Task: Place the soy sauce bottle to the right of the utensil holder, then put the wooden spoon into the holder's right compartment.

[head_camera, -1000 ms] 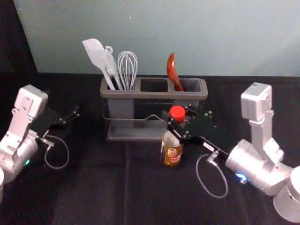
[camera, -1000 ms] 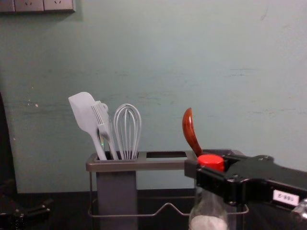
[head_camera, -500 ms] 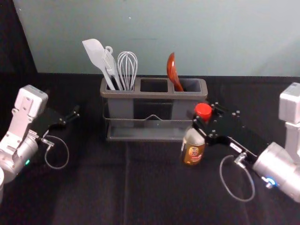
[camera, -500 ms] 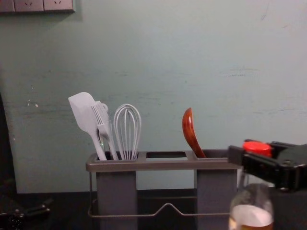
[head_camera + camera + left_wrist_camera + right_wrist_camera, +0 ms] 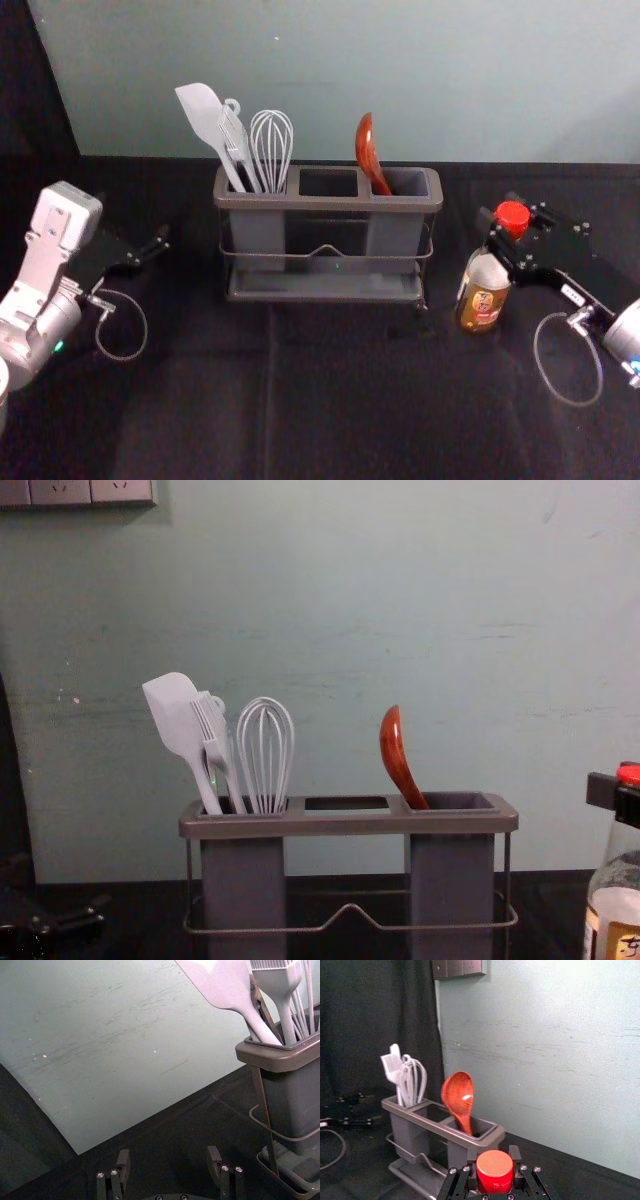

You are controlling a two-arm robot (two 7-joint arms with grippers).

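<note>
My right gripper (image 5: 508,232) is shut on the soy sauce bottle (image 5: 484,290) just below its red cap, to the right of the utensil holder (image 5: 328,203). In the right wrist view the cap (image 5: 494,1166) sits between the fingers of my right gripper (image 5: 494,1175). The bottle leans slightly; whether its base touches the table I cannot tell. The wooden spoon (image 5: 369,152) stands in the holder's right compartment, bowl up, leaning left. My left gripper (image 5: 162,244) is parked left of the holder; its own view shows the left gripper (image 5: 170,1165) open.
A white spatula (image 5: 205,119), a brush (image 5: 214,742) and a whisk (image 5: 272,145) stand in the holder's left compartment. Its middle compartment (image 5: 329,182) holds nothing visible. A pale wall (image 5: 330,600) rises behind the dark table (image 5: 330,390).
My right gripper has carried the bottle rightward, from in front of the holder's right end to a spot beyond it. The left arm, the holder and the spoon have stayed put.
</note>
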